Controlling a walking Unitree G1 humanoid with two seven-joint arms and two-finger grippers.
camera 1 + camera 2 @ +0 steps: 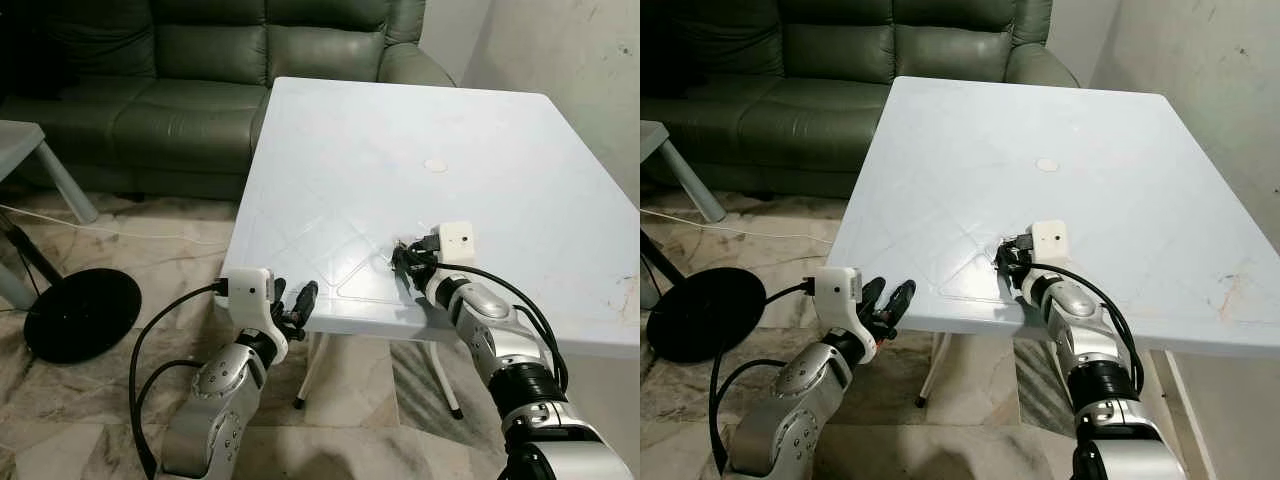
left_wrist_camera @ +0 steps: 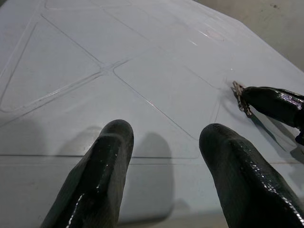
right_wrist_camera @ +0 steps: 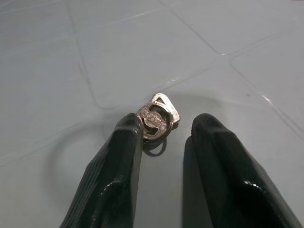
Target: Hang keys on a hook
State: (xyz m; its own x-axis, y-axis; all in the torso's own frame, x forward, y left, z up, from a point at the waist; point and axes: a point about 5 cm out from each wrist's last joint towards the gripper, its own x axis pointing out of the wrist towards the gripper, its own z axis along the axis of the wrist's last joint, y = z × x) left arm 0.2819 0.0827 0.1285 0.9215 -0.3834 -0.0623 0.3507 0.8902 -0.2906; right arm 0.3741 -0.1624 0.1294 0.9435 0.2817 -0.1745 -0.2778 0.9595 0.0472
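Observation:
A small metal bunch of keys (image 3: 157, 119) lies flat on the white table (image 1: 400, 130), close to its front edge. My right gripper (image 3: 168, 126) rests low over the tabletop and is open. The keys sit between its fingertips, touching one finger (image 3: 124, 142) and apart from the other. In the left eye view this gripper (image 1: 404, 262) is at the middle of the front edge. My left gripper (image 1: 295, 303) hovers open and holding nothing just before the table's front left edge. From the left wrist the keys (image 2: 239, 94) show at the tip of the right gripper's finger (image 2: 275, 102).
A green leather sofa (image 1: 200, 90) stands behind the table. On the floor to the left are a black round base (image 1: 80, 312) and a thin cable (image 1: 120, 232). A small white disc (image 1: 435, 165) lies mid-table. A wall (image 1: 580, 50) runs along the right.

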